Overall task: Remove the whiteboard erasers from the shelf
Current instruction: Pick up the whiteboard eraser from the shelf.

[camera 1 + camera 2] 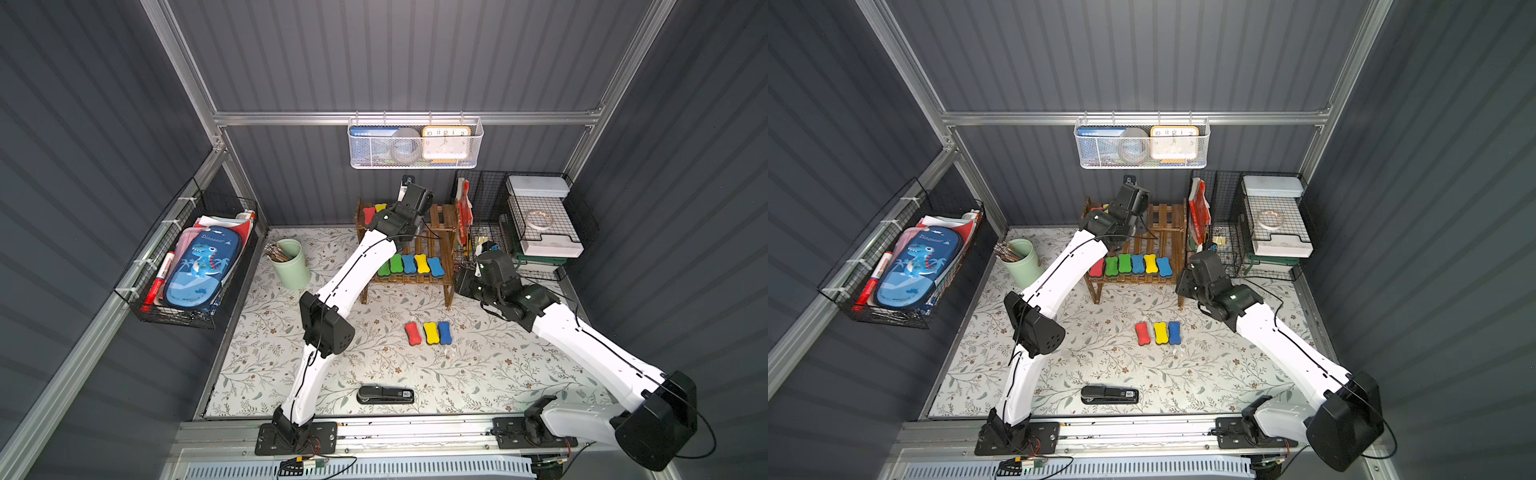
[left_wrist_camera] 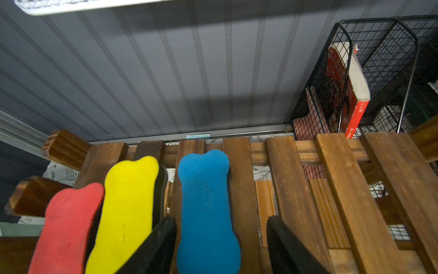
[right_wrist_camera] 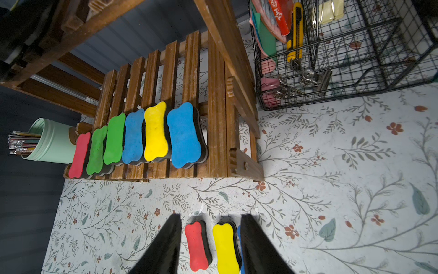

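Left wrist view: my left pincer [image 2: 220,219] open, astride the blue eraser [image 2: 206,201] on the shelf [image 2: 331,178] top tier (one finger clear of it, nothing gripped).
Beside it: yellow eraser [image 2: 128,208], red eraser [image 2: 68,225].
Lower tier: six erasers [image 3: 134,136] in a row.
Desk [image 1: 498,374]: three erasers [image 1: 431,332] side by side.
Right pincer [image 3: 211,215]: open, empty.
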Robot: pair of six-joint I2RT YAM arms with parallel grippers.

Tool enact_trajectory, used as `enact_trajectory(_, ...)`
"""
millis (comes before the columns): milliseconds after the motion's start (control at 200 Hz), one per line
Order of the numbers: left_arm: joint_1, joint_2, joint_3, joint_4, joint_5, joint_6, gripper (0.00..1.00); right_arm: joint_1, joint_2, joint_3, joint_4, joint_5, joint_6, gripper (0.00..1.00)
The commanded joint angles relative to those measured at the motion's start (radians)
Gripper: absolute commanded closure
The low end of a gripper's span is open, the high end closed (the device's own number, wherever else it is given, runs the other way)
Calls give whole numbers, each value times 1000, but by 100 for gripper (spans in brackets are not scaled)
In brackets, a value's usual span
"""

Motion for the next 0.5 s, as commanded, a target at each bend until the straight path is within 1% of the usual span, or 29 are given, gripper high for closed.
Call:
enact_trajectory(0, 2, 31, 25, -47, -11, -9, 35, -4, -19, -12, -11, 8, 7, 55)
enact_trajectory(35, 2, 32, 24, -48, -13, -9, 36, -3, -18, -12, -11, 8, 8, 55)
enact_trajectory(275, 2, 23, 7, -36, 3, -1, 54, -3, -17, -18, -9, 1, 16, 55)
enact_trajectory(360, 2, -6, -25, -1, 5, 5, 57, -4, -20, -17, -9, -1, 17, 55)
enact_trajectory(495, 2, -60, -47, 28, 21, 4, 57, -4, -24, -15, -11, 4, 18, 55)
